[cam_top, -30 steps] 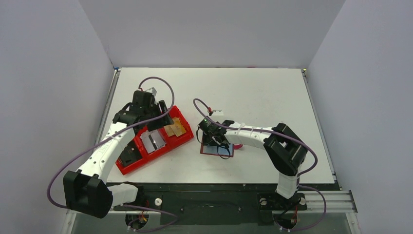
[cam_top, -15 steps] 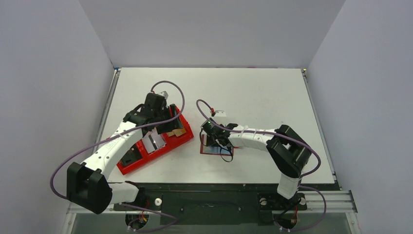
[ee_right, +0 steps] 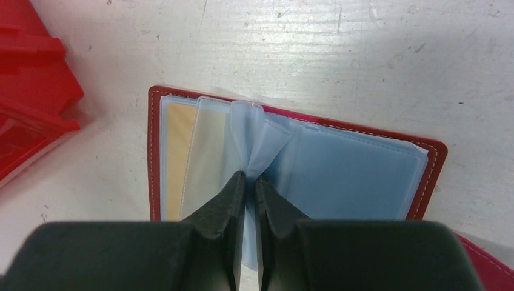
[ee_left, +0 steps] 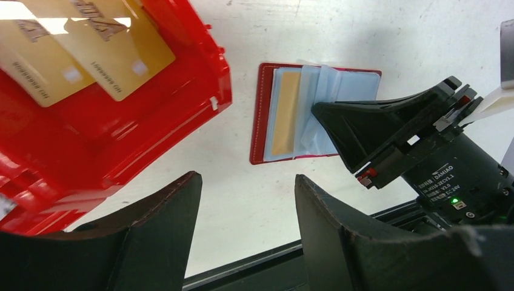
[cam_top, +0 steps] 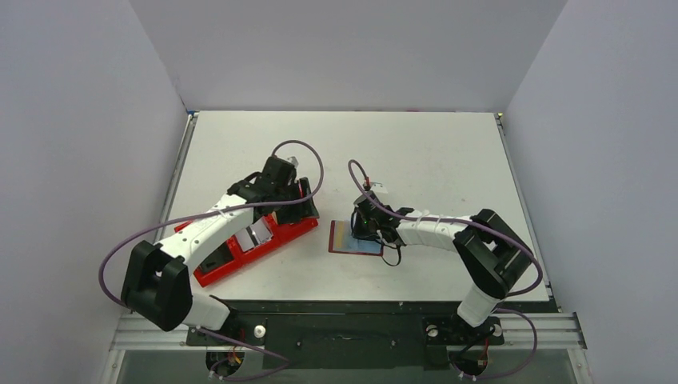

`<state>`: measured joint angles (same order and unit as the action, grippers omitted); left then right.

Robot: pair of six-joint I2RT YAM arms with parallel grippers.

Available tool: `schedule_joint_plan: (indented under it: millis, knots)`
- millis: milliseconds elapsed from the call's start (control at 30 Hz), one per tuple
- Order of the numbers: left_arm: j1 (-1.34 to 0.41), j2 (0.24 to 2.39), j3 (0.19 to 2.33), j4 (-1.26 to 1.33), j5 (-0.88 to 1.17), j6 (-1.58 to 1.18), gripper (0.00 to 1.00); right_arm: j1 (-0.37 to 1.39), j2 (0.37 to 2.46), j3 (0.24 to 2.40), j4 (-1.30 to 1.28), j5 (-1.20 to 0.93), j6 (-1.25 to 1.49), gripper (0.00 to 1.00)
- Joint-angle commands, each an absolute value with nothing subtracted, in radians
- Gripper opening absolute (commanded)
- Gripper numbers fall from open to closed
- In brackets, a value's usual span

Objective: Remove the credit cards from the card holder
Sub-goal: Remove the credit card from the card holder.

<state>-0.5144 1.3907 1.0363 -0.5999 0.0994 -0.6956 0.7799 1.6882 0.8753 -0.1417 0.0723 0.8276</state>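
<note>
The dark-red bifold card holder (cam_top: 352, 242) lies open, face up, between the arms on the scuffed white counter (cam_top: 432, 160). Its long axis runs left to right and its spine near to far. Pale grey walls (cam_top: 344, 48) enclose the counter. The right pincer (ee_right: 248, 182) is nearly closed on one clear pocket leaf. One gold-tan plastic credit card (ee_left: 285, 112) sits in the holder's left pocket. Two more gold-tan cards (ee_left: 115, 48) lie in the bright-red plastic tray's (ee_left: 182, 115) end compartment, near the half-open, empty left pincer (ee_left: 242, 224)

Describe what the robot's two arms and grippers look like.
The left arm and right arm have white links, black joints and looping purple cables. The left gripper and right gripper have black wedge-shaped fingers. A motor label reads DAMIAO, beside a green light.
</note>
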Motion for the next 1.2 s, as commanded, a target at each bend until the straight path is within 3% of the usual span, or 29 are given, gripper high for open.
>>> schedule_joint_plan:
  millis: [0, 400, 800, 1067, 1167]
  knots:
    - [-0.551, 1.449, 1.04, -0.498, 0.155, -0.727, 0.55, 0.743, 1.707, 0.792, -0.133, -0.021, 0.783, 0.05]
    - [-0.642, 1.672, 1.097, -0.344, 0.285, -0.767, 0.41, 0.7, 1.724, 0.721, -0.038, -0.1, 0.782, 0.0]
    - [-0.68, 1.787, 1.136, -0.308, 0.304, -0.759, 0.38, 0.695, 1.724, 0.719, -0.031, -0.11, 0.784, 0.0]
    - [-0.69, 1.837, 1.143, -0.287, 0.311, -0.758, 0.32, 0.685, 1.707, 0.722, -0.031, -0.124, 0.791, 0.0]
    - [-0.694, 1.844, 1.147, -0.281, 0.315, -0.758, 0.29, 0.68, 1.691, 0.726, -0.031, -0.126, 0.796, 0.05]
